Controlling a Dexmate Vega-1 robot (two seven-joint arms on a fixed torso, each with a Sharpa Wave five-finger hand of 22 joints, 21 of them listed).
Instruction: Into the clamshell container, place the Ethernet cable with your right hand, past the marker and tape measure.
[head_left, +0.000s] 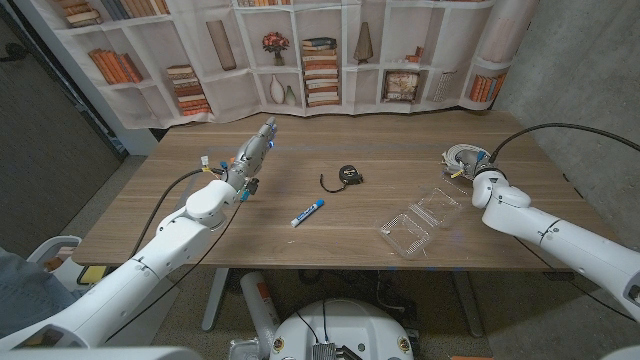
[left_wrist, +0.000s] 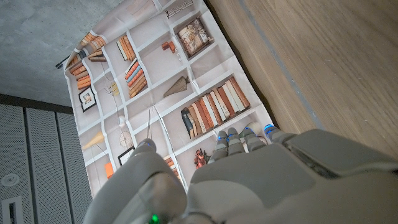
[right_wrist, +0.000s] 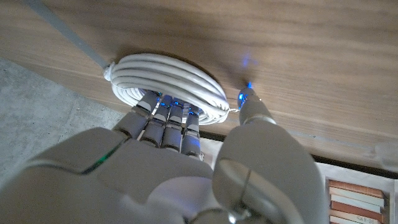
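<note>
Right hand (head_left: 478, 182) is positioned at the far right of the wooden table (head_left: 300, 250), directly at the coiled white Ethernet cable (head_left: 463, 158). In the right wrist view, its fingers (right_wrist: 163, 121) are seen against the near side of the coil (right_wrist: 166, 79), with the thumb spread to one side; whether the cable is actually gripped cannot be determined. Left hand (head_left: 252, 155) is held out over the far left of the table, fingers extended, with nothing grasped. Between the hands, the tape measure (head_left: 346, 176), the marker (head_left: 307, 212) and the open clamshell container (head_left: 421, 222) are located, the container being nearest the right arm.
</note>
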